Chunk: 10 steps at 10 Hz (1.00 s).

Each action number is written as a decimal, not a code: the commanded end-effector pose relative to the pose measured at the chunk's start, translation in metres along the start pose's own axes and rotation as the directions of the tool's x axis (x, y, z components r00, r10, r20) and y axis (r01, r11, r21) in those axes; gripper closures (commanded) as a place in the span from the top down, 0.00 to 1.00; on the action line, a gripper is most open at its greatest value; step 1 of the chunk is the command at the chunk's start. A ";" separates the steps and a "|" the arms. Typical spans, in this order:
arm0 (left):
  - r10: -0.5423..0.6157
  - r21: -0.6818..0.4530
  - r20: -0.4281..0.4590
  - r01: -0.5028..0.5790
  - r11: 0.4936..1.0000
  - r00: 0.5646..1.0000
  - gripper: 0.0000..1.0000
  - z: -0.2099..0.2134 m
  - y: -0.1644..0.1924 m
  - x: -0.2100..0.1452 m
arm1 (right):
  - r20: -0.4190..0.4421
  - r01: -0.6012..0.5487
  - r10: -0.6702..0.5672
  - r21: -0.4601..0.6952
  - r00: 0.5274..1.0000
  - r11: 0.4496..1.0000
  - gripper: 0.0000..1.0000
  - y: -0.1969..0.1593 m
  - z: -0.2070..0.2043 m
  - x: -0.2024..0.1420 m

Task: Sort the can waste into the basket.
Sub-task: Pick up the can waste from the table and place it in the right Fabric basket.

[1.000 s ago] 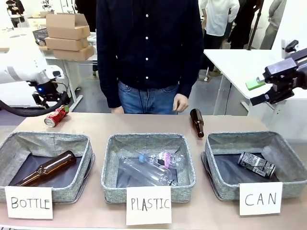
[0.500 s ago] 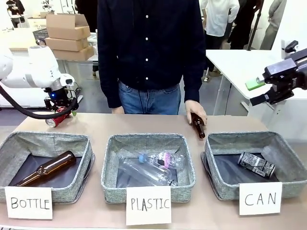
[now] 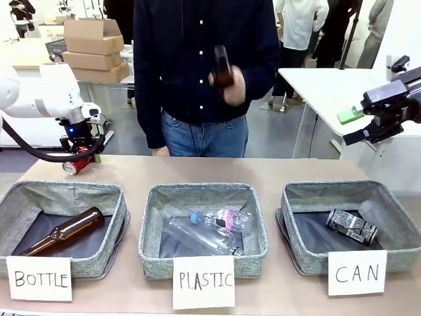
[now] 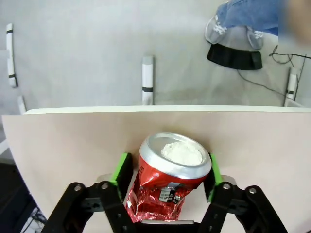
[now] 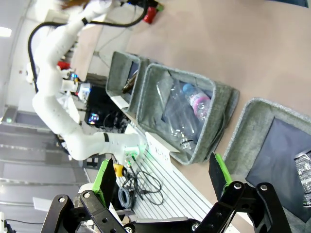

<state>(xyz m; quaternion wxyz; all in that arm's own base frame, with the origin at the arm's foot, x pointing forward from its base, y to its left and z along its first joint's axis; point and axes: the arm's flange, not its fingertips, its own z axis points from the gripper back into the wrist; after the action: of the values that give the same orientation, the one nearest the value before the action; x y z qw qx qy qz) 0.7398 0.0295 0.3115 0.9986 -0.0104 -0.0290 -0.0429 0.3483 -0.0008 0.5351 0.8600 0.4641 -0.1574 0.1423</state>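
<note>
Lifted since half a second earlier: one brown glass bottle (image 3: 222,64), then lying on the beige table (image 3: 197,172), now held at chest height in the person's hand (image 3: 231,87); the left gripper (image 3: 79,155) is recorded at nearly the same spot as then. Front view: the left gripper is set low at the table's far left corner over the crumpled red metal can with silver ends (image 3: 75,164), which lies on the table behind the grey woven basket carded "BOTTLE" (image 3: 99,258); a second brown bottle (image 3: 62,232) is lodged in that basket. Clear plastic bottles (image 3: 204,230) are kept in the middle basket carded "PLASTIC" (image 3: 152,253). The silver-and-black patterned can (image 3: 352,226) lies in the grey woven basket carded "CAN" (image 3: 401,255), at the right. The right gripper (image 3: 353,126) is held high at the right, well apart from all baskets. Left wrist view: the red can (image 4: 172,174) is bracketed by the green pads (image 4: 121,170), one pad at its rim, a sliver of table seen beside the other; whether it is pinched cannot be told. Right wrist view: the right gripper (image 5: 163,177) is spread wide with nothing between its fingers; the "CAN" basket (image 5: 243,145) and the patterned can (image 5: 303,167) are seen at the right edge.
</note>
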 end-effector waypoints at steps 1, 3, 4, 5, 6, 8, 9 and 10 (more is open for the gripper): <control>-0.017 0.013 -0.037 0.018 1.000 0.999 0.00 0.003 0.000 0.002 | -0.003 -0.031 0.031 -0.001 1.000 1.000 1.00 -0.002 0.002 0.001; -0.005 -0.002 -0.050 0.005 1.000 0.999 0.00 0.012 -0.003 -0.004 | -0.003 -0.031 0.031 -0.001 1.000 1.000 1.00 -0.002 0.002 0.001; 0.004 0.003 -0.043 -0.004 1.000 0.999 0.04 0.015 -0.003 -0.005 | -0.003 -0.031 0.031 -0.001 1.000 1.000 1.00 -0.002 0.002 0.001; 0.011 -0.008 -0.034 -0.012 1.000 0.999 0.00 0.016 -0.002 -0.006 | -0.003 -0.031 0.031 -0.001 1.000 1.000 1.00 -0.002 0.002 0.001; 0.024 -0.040 -0.040 -0.025 0.999 0.999 0.00 0.022 -0.001 -0.009 | -0.003 -0.031 0.031 -0.001 1.000 1.000 1.00 -0.002 0.002 0.001; -0.046 -0.167 -0.106 0.028 0.986 0.993 0.00 0.075 -0.002 -0.045 | -0.003 -0.031 0.031 -0.001 1.000 1.000 1.00 -0.002 0.002 0.001; -0.071 -0.236 -0.090 0.048 0.971 0.993 0.00 0.120 -0.004 -0.085 | -0.003 -0.031 0.031 -0.001 1.000 1.000 1.00 -0.002 0.002 0.001; -0.110 -0.306 0.046 0.118 0.945 0.993 0.00 0.170 -0.007 -0.138 | -0.003 -0.031 0.031 -0.001 1.000 1.000 1.00 -0.002 0.002 0.001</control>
<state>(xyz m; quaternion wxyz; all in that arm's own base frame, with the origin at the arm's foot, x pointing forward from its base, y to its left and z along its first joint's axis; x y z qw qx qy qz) 0.6706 0.0286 0.4347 0.9905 -0.1138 -0.0037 -0.0772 0.3483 -0.0010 0.5356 0.8600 0.4639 -0.1579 0.1424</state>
